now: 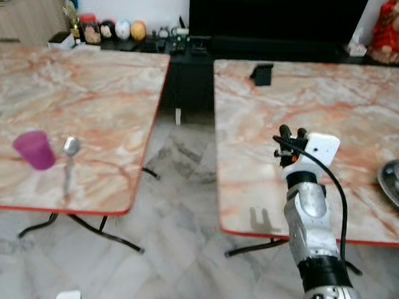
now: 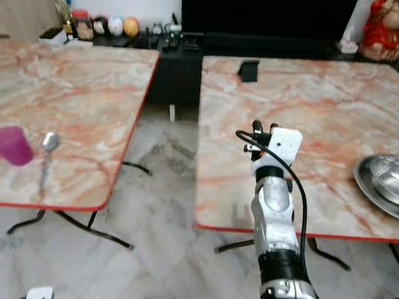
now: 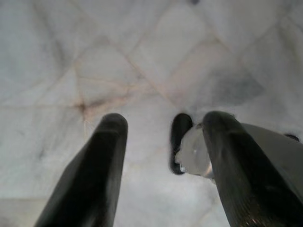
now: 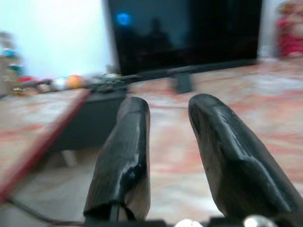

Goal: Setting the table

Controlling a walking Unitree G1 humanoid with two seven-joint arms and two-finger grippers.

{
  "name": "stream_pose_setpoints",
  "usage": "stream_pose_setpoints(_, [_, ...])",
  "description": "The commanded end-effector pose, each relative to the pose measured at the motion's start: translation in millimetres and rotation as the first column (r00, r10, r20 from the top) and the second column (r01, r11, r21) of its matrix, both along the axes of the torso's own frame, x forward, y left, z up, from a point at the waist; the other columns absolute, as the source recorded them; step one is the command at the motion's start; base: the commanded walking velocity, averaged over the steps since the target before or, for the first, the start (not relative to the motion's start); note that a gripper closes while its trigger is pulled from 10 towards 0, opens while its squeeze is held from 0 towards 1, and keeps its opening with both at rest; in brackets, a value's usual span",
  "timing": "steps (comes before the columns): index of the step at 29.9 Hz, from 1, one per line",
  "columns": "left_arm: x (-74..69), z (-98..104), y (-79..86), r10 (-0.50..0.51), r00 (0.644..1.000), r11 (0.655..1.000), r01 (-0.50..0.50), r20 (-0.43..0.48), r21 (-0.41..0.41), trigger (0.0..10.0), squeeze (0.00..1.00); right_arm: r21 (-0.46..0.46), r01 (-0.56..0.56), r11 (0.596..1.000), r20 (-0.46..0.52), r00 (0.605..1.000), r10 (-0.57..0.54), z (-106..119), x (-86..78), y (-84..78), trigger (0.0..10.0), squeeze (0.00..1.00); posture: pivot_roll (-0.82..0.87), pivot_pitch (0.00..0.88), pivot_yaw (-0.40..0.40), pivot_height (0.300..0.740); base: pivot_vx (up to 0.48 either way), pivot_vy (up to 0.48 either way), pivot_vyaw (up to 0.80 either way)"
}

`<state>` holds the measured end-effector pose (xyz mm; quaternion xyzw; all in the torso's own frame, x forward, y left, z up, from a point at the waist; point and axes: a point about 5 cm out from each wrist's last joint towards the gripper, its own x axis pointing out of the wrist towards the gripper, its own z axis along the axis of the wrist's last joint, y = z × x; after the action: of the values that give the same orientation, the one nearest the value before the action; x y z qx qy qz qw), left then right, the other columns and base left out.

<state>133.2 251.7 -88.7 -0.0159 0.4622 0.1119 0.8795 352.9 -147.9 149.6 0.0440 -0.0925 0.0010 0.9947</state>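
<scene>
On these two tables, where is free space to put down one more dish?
Left table: bare everywhere behind the purple cup and spoon, which sit close together near the front edge. Right table: bare from the black stand forward, except its right front corner, taken by the steel plate. The right claw hovers over its front left part.

head stereo pair looks forward and down at two marble tables (image 1: 86, 115); left wrist camera faces the floor (image 3: 94, 56) closely.

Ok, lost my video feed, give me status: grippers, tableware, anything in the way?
Right gripper open, empty, raised over right table. Left gripper open, hanging above floor. Cup and spoon on left table; bowl at right table's edge. Gap between tables.
</scene>
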Motion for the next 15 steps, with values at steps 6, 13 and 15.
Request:
stream_pose_setpoints(6, [1.6,-2.3,-8.7,-0.002,1.000,1.000,0.002,-0.010,-0.010,10.0,0.00,-0.007,0.011,1.000,0.015,1.000,-0.011,5.0,1.7,-5.3,10.0,0.00,-0.06,0.000,0.001,0.720,0.000,0.437,0.00])
stream_pose_setpoints(13, [4.4,-1.4,-9.7,-0.011,1.000,1.000,0.011,0.001,-0.007,10.0,0.00,-0.001,0.004,1.000,0.015,1.000,-0.004,4.1,1.8,-2.7,10.0,0.00,-0.06,0.000,0.003,0.720,0.000,0.437,0.00])
stream_pose_setpoints(15, [6.0,-0.6,-9.4,-0.013,1.000,1.000,0.013,0.009,-0.005,10.0,0.00,0.001,0.001,1.000,0.014,1.000,-0.001,4.0,1.9,-1.6,10.0,0.00,-0.06,0.000,0.003,0.720,0.000,0.437,0.00])
